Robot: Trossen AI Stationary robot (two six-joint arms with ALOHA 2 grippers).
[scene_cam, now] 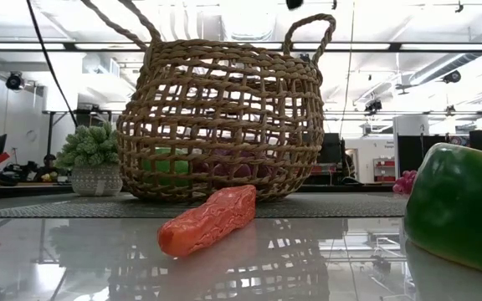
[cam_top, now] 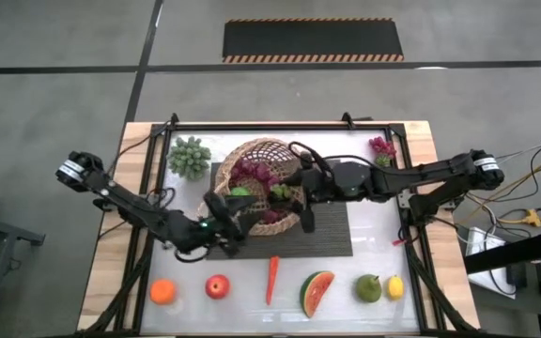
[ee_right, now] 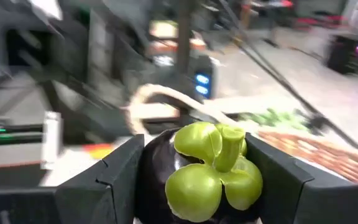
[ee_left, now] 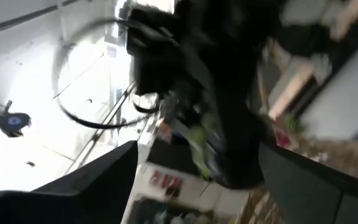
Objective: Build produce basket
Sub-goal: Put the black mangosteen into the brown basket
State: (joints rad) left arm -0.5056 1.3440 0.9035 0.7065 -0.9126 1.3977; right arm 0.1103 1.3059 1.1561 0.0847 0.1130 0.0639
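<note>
The tan wicker basket [cam_top: 263, 160] [scene_cam: 224, 117] stands on a dark ribbed mat and holds purple grapes [cam_top: 252, 173] and a green apple [cam_top: 239, 192]. My right gripper [cam_top: 294, 195] [ee_right: 197, 180] is over the basket's near right rim, shut on a dark purple piece with a green leafy cap [ee_right: 213, 168]. My left gripper [cam_top: 224, 214] is open at the basket's near left rim. An orange [cam_top: 162, 292], a red apple [cam_top: 217, 286], a carrot [cam_top: 272, 279] [scene_cam: 212, 219], a watermelon slice [cam_top: 316, 293], a pear [cam_top: 368, 288] and a lemon [cam_top: 394, 286] lie along the near edge. My right gripper pinches the dark purple piece by its two sides just below the green cap [ee_right: 157, 168], between its two fingers [ee_right: 114, 180]. The cap end faces the wrist camera. The piece is lifted clear above the basket. Whether my left gripper touches the basket's rim, I cannot tell.
A small potted green plant [cam_top: 189, 157] [scene_cam: 94, 159] stands at the far left of the white tabletop. A second bunch of purple grapes [cam_top: 380, 147] lies at the far right. The dark mat [cam_top: 332, 230] reaches out to the basket's right and near sides.
</note>
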